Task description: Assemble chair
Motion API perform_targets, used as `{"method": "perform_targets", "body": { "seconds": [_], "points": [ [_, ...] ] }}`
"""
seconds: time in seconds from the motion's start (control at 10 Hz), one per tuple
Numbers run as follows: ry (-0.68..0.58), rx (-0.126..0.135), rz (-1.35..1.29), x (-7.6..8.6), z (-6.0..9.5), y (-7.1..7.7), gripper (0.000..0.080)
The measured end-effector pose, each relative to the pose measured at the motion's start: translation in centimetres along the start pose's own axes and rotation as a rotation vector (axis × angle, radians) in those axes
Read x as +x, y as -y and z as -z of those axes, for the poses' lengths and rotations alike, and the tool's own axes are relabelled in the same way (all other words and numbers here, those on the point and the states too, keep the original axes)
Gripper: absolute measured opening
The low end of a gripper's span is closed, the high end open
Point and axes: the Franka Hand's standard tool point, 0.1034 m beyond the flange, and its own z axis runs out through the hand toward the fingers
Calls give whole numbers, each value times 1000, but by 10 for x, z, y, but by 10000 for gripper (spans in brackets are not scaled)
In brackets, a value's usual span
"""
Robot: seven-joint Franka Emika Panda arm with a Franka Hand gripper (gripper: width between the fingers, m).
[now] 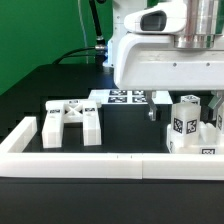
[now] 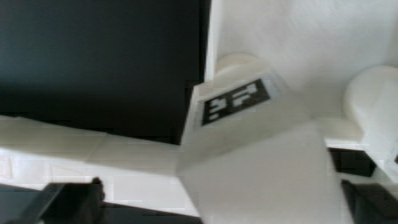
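Chair pieces (image 1: 203, 146) are in two clumps on the black table (image 1: 30, 95). A cross-braced frame (image 1: 72, 120) lies flat toward the exterior view's left. A bunch of tagged white bits sits toward the exterior view's right, just behind the long white border wall (image 1: 100, 168). That right bunch runs off the picture edge, so I can't really tell how many parts are in it. An upright tagged block (image 1: 184, 122) stands out, with a lower tagged piece just beside it. The marker board (image 1: 125, 97) is flat on the table further back, partly covered by the big white arm (image 1: 160, 55). The arm blocks part of its own claw in that shot, but the fingers show below it. The wrist view helps: the claw (image 2: 214, 195) is spread wide, with dark fingers (image 2: 54, 205) poking in at the two corners and the tagged block (image 2: 249, 140) sitting between them. One finger is clearly apart from the block. The other is mostly cropped and looks close to it, but I can't tell if it's touching. Everything is close-up and a bit blurry there, and the white shapes around the block are hard to tell apart.
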Motion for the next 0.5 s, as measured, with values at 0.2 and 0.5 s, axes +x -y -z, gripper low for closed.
{"method": "perform_targets", "body": {
  "seconds": [0.2, 0.5],
  "points": [
    [-1, 0, 2, 0, 0, 3, 637],
    [0, 0, 2, 0, 0, 3, 287]
  ]
}}
